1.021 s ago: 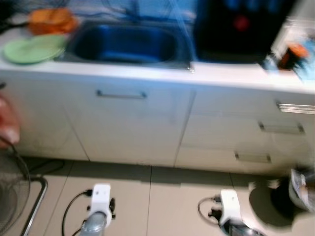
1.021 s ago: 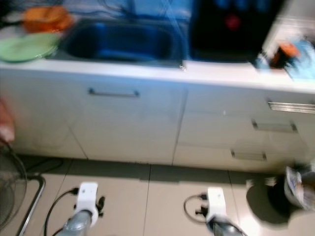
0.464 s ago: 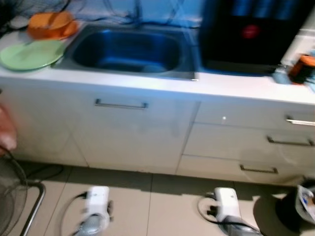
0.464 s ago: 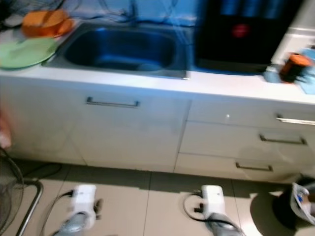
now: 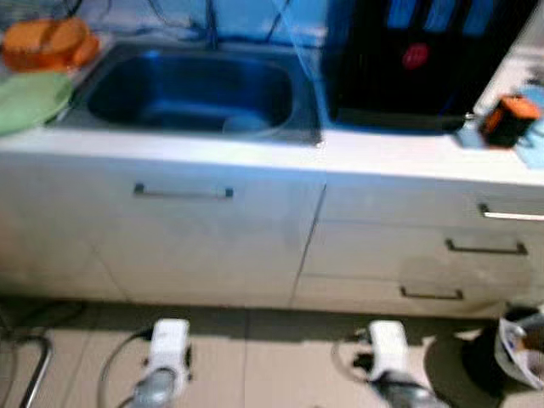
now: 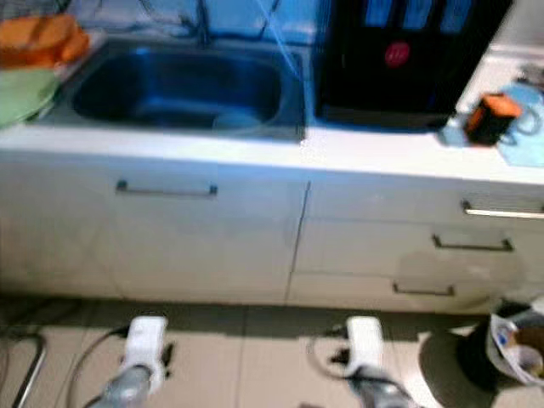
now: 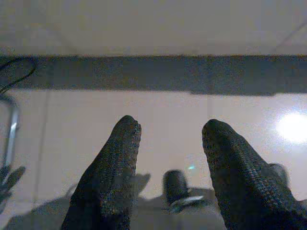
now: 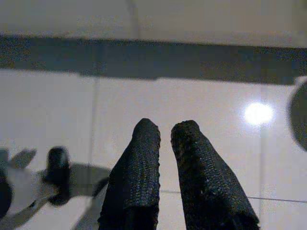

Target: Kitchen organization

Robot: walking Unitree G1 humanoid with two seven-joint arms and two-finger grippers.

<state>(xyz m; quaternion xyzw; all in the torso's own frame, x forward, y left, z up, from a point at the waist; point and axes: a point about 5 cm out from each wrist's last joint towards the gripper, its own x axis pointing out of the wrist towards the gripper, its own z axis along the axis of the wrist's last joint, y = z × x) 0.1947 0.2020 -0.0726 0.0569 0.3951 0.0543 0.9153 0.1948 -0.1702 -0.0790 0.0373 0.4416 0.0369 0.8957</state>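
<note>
At the bottom of the head views, both arms hang low over the tiled floor (image 5: 272, 357). The left gripper (image 7: 168, 143), seen along its wrist, has its two black fingers (image 7: 112, 177) spread wide apart with nothing between them, pointing at pale tiles and the dark recess under the cabinets. The right gripper (image 8: 165, 139) has its fingers (image 8: 136, 177) drawn nearly together, a thin gap remaining, and holds nothing.

Above them, across the middle of the frame, runs a white cabinet front (image 5: 183, 238) with one bar handle (image 5: 183, 192); to its right sit three drawers (image 5: 484, 246), the top one with a bright metal pull. The worktop (image 5: 399, 157) carries a steel sink (image 5: 191, 89) in the upper left of centre. At the upper left edge lie a green plate (image 5: 30, 100) and, behind it, an orange bowl (image 5: 47, 42). A black appliance (image 5: 416, 59) with a red mark stands at upper centre right; a small orange-and-black object (image 5: 507, 119) sits near the upper right edge. A bin (image 5: 520, 348) with a liner stands at lower right.
</note>
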